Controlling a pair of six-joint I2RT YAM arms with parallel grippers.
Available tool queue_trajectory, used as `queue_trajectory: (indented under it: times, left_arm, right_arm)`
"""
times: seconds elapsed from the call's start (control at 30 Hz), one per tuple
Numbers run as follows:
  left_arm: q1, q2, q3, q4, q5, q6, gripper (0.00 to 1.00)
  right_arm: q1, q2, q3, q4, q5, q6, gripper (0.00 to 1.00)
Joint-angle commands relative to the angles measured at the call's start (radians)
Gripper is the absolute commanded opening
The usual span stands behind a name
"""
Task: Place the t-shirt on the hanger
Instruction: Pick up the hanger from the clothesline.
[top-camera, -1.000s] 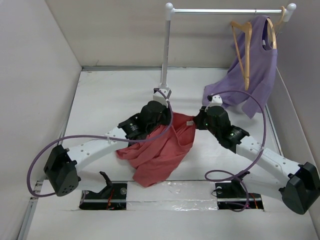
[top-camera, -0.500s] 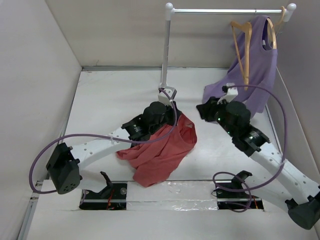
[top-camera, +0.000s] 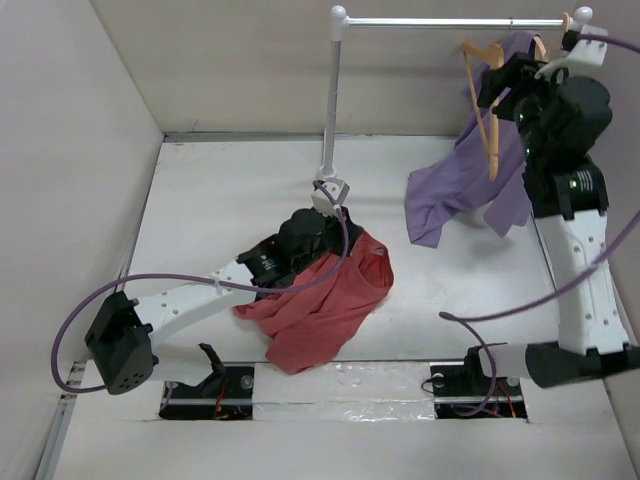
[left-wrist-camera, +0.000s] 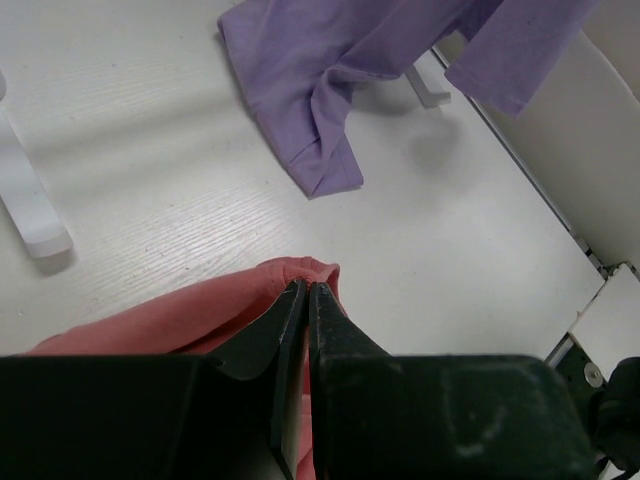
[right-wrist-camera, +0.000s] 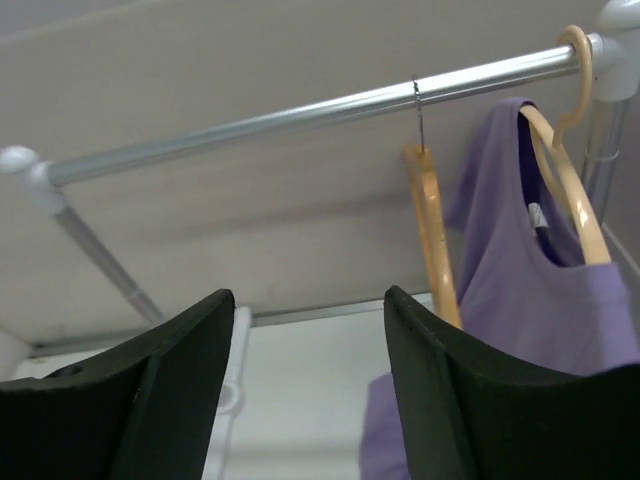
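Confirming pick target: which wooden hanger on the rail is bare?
The orange-tan wooden hanger on the thin metal hook, left of the paler wooden hanger in the right wrist view. It hangs empty; the paler one carries the purple t-shirt.

R gripper (right-wrist-camera: 308, 298) up by rail (top-camera: 450, 21), jaws apart, nothing btw them; gap faces hanger (right-wrist-camera: 432, 240). Hanger hangs bare. To its L, free air under rail as far as post (top-camera: 331, 100). To its R, purple shirt (top-camera: 470, 180) on pale hanger (right-wrist-camera: 565, 180) sits just beside, no room to slip in there. Purple cloth drapes down to table (top-camera: 220, 190), blocks far-R corner. R wall (top-camera: 628, 140) close behind R arm, tight. Table btw post foot & purple hem: room to pass. L arm (top-camera: 190, 295) + red shirt (top-camera: 320, 300) fill mid-front. L part of table open up to L wall.
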Motion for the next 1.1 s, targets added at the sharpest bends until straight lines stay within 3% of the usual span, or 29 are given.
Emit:
queue_trajectory:
  times: [0.0,0.2,0.33,0.43,0.57,0.6,0.67,0.8,0.9,0.93,1.07]
  left_arm:
    - [-0.001,-0.060,-0.019,0.071,0.027,-0.010,0.00]
    - [-0.011,-0.094,-0.048,0.072,0.054,-0.016,0.00]
    - [-0.011,-0.100,-0.069,0.083,0.080,-0.026,0.00]
    - [-0.020,-0.098,-0.078,0.086,0.074,-0.026,0.00]
    - [-0.020,-0.083,-0.081,0.098,0.073,-0.024,0.00]
    - [-0.020,-0.082,-0.081,0.101,0.074,-0.026,0.00]
    - [-0.020,-0.072,-0.078,0.103,0.077,-0.024,0.00]
    - [-0.020,-0.062,-0.075,0.103,0.080,-0.026,0.00]
    - [-0.020,-0.062,-0.077,0.101,0.080,-0.029,0.00]
    - [-0.020,-0.060,-0.077,0.101,0.078,-0.029,0.00]
    - [-0.020,-0.057,-0.072,0.100,0.080,-0.029,0.00]
  right_arm:
    - [-0.086,0.122,0.101,-0.138,-0.054,-0.051,0.72]
    - [-0.208,0.321,0.256,-0.187,-0.163,-0.048,0.73]
    - [-0.231,0.377,0.263,-0.154,-0.159,-0.045,0.63]
    - [-0.231,0.436,0.292,-0.163,-0.202,-0.045,0.62]
    - [-0.197,0.489,0.291,-0.152,-0.084,-0.066,0.58]
    - [-0.197,0.496,0.288,-0.146,-0.072,-0.071,0.56]
    - [-0.188,0.492,0.262,-0.108,-0.050,-0.066,0.39]
    - [-0.188,0.469,0.205,-0.037,-0.045,-0.060,0.31]
    - [-0.178,0.466,0.204,-0.034,-0.038,-0.069,0.16]
    - [-0.178,0.464,0.204,-0.028,-0.035,-0.069,0.07]
    - [-0.178,0.430,0.173,0.040,-0.050,-0.075,0.00]
